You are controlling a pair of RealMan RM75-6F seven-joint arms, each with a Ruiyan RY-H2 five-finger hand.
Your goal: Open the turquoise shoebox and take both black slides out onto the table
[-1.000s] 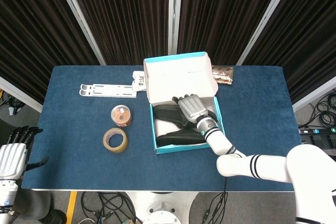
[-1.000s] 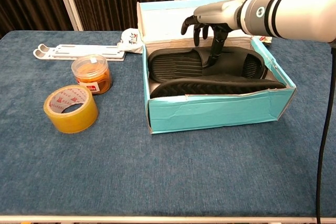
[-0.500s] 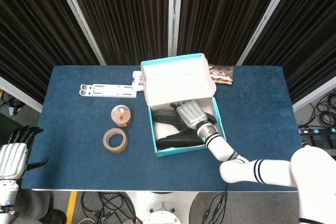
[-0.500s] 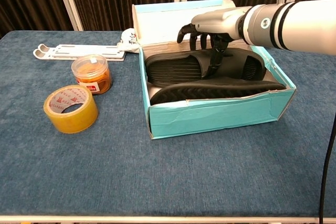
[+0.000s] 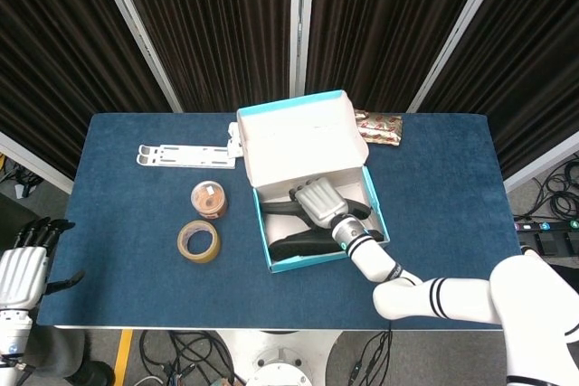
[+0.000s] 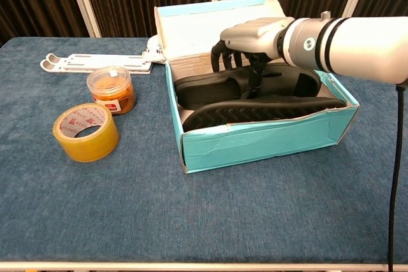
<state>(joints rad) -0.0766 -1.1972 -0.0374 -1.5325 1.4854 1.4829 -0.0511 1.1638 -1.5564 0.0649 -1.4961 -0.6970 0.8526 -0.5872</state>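
Both slides (image 6: 255,93) sit inside the open shoebox (image 6: 255,138) at frame centre, right hand (image 6: 245,46) curled around the rear one, left hand (image 5: 23,268) idle and open lower left; neither out yet.

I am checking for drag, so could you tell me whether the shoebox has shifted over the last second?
Yes. The shoebox has slid toward the tape roll; its lid now covers more of the white packet.
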